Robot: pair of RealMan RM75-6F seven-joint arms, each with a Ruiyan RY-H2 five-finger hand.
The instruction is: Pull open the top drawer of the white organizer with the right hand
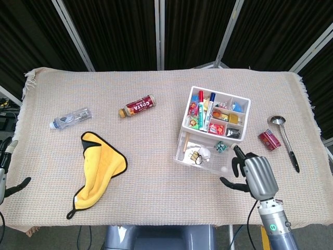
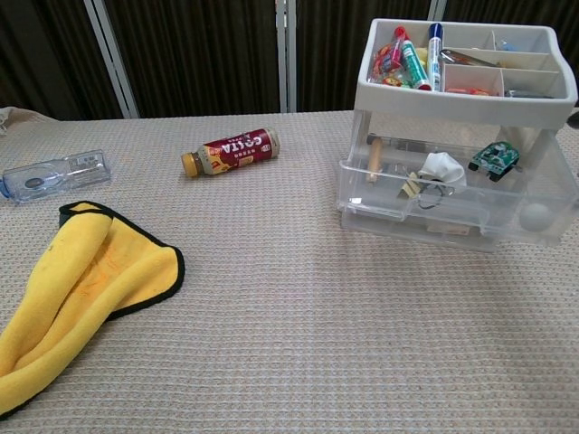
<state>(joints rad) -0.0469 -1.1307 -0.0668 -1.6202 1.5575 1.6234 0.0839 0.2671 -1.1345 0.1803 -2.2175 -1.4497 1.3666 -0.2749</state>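
The white organizer (image 1: 218, 112) (image 2: 466, 86) stands right of the table's middle, its top tray full of pens and small items. Its clear top drawer (image 1: 204, 155) (image 2: 452, 203) is pulled out toward me, showing a clip, a tissue and a green card; a round white ball lies inside at the front right. My right hand (image 1: 253, 173) hovers just right of the drawer's front corner, fingers spread, holding nothing and apart from the ball. My left hand (image 1: 4, 169) is at the far left edge, fingers apart, empty. The chest view shows neither hand clearly.
A yellow cloth (image 1: 99, 167) lies front left, a clear plastic bottle (image 1: 70, 118) and a brown drink bottle (image 1: 137, 106) behind it. Right of the organizer lie a red can (image 1: 269, 139) and a ladle (image 1: 285, 139).
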